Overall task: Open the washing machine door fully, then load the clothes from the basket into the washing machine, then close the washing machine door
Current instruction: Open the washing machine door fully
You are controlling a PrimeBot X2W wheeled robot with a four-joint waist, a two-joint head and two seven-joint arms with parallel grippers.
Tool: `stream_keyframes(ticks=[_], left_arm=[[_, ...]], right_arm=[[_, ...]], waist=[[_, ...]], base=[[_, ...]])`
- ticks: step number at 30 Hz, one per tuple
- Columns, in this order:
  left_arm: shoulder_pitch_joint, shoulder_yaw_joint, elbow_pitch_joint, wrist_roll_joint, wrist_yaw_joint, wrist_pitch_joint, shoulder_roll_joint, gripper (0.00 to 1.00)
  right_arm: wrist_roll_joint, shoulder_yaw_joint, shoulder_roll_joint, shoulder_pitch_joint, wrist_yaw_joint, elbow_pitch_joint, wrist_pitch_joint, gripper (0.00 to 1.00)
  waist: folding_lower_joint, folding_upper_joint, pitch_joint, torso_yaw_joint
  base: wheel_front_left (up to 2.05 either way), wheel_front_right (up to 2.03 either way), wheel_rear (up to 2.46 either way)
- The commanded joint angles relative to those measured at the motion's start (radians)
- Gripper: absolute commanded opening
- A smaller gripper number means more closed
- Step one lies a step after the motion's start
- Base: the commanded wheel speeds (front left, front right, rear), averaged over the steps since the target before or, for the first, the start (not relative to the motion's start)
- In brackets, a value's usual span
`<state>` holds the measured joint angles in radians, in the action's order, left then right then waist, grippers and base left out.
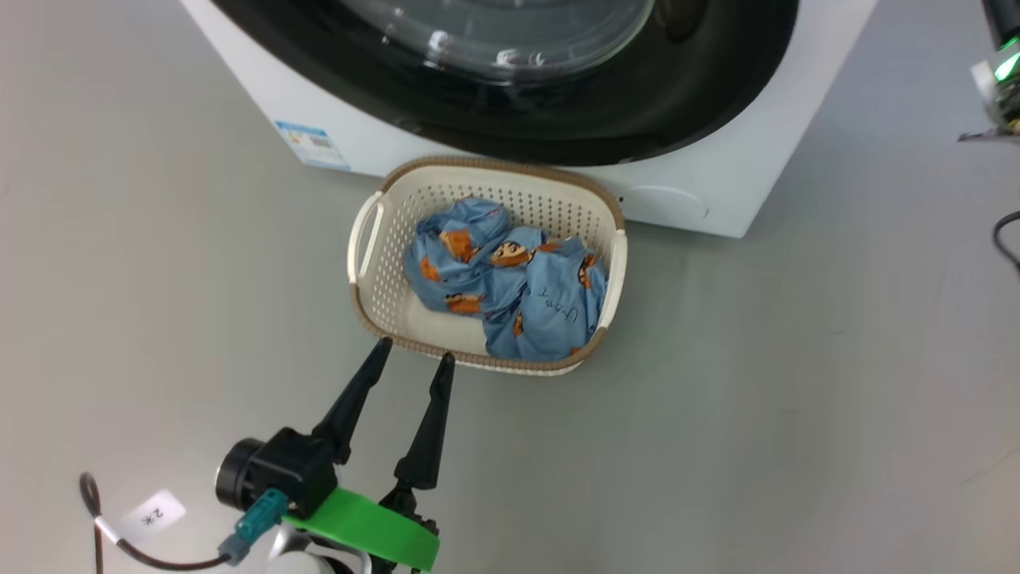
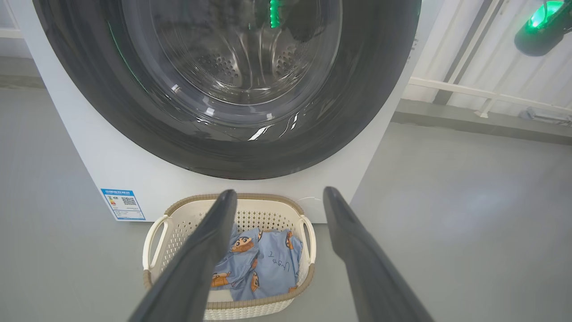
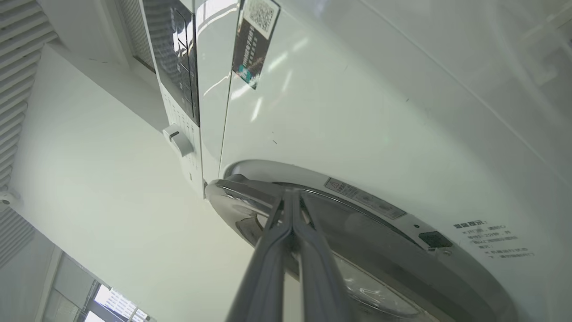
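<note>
Nothing is done yet: the door [image 2: 223, 152] is only ajar, and the clothes [image 1: 510, 279] lie in the basket [image 1: 374, 239] ahead of the wide left tool [image 1: 415, 351]. The right tool [image 3: 290, 197], pinched shut, sits at the door's edge.

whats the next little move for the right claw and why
Likely pull the shut right claw outward to swing the door open: its tips sit at the door's edge, the door is only ajar, and the clothes lie in the basket.

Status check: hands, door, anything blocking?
Left hand open, at near rim of basket. Right hand shut, tips at washing machine door edge. Door not swung open; clothes in basket, which sits just below door.
</note>
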<state>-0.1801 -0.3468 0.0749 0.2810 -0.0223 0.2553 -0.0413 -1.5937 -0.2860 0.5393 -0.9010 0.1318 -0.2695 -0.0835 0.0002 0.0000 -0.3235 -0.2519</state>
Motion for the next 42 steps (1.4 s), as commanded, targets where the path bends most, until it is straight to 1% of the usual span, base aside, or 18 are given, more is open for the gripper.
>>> stream_keyframes(ticks=[1,3,4,7,20,27,35,42], left_arm=[[-0.033,0.022,-0.029,0.014,-0.01,0.006,-0.009,1.0],[-0.041,0.012,-0.032,0.019,-0.014,0.006,-0.009,1.0],[-0.041,0.012,-0.032,0.019,-0.014,0.006,-0.009,1.0],[-0.053,0.0,-0.035,0.024,-0.02,0.006,-0.009,1.0],[-0.092,-0.037,-0.047,0.04,-0.037,0.006,-0.009,1.0],[-0.11,-0.059,-0.055,0.05,-0.047,0.006,-0.009,1.0],[-0.116,-0.08,-0.058,0.065,-0.055,0.006,-0.009,1.0],[-0.12,-0.091,-0.057,0.073,-0.059,0.006,-0.009,1.0]], right_arm=[[-0.025,-0.005,0.018,-0.025,-0.001,0.015,-0.047,0.0],[-0.042,-0.007,0.031,-0.043,-0.001,0.002,-0.11,0.0],[-0.042,-0.007,0.031,-0.043,-0.001,0.002,-0.11,0.0],[-0.055,-0.007,0.041,-0.073,-0.001,-0.024,-0.184,0.0],[-0.057,0.024,0.042,-0.176,-0.001,-0.121,-0.349,0.0],[-0.026,0.02,0.04,-0.212,-0.001,-0.163,-0.388,0.0],[0.011,0.013,0.034,-0.244,-0.001,-0.196,-0.393,0.0],[0.034,-0.023,0.019,-0.234,-0.001,-0.2,-0.411,0.0]], waist=[[-0.0002,0.0,-0.039,-0.03],[-0.0002,0.0,-0.053,-0.037],[-0.0002,0.0,-0.053,-0.037],[-0.0002,0.0,-0.073,-0.044],[-0.0002,0.0,-0.14,-0.068],[-0.0002,0.0,-0.163,-0.086],[-0.0002,0.0,-0.168,-0.107],[-0.0002,0.0,-0.152,-0.112]], base=[[0.0,0.0,0.0],[0.0,0.0,0.0],[0.0,0.0,0.0],[0.0,0.0,0.0],[0.0,0.0,0.0],[0.0,0.0,0.0],[0.0,0.0,0.0],[0.0,0.0,0.0]])
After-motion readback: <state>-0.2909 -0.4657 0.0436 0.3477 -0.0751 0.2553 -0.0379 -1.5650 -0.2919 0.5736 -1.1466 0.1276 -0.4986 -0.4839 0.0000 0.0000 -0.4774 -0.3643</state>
